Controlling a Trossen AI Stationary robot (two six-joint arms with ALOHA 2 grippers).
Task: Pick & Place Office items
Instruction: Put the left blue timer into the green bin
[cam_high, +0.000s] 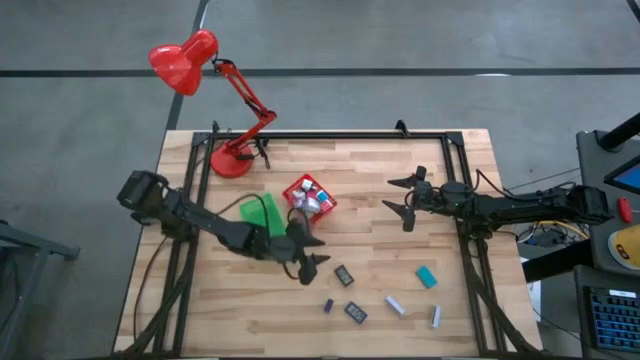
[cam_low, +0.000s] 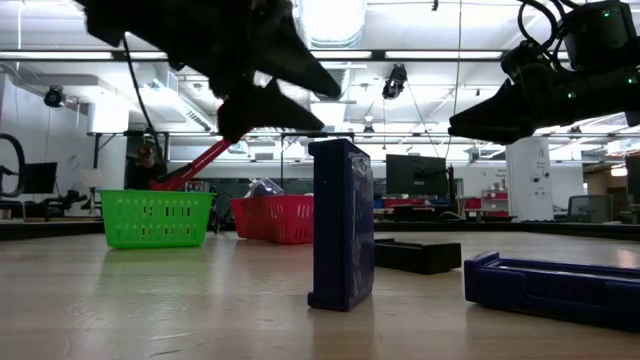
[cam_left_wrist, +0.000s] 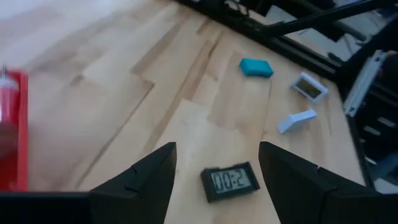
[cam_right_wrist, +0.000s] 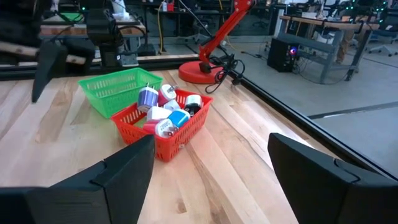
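Lying on the table, the black clock sits ahead of and below the left gripper's open jaws.

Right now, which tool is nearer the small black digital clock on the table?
Left. The left tool hangs open just beside the black digital clock, which shows between its fingers in its wrist view. The right tool is open farther off, across the table.

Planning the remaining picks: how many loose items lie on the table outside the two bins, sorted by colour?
dark pieces, black or dark blue: 3
teal block: 1
grey-white pieces: 2
Total: 6
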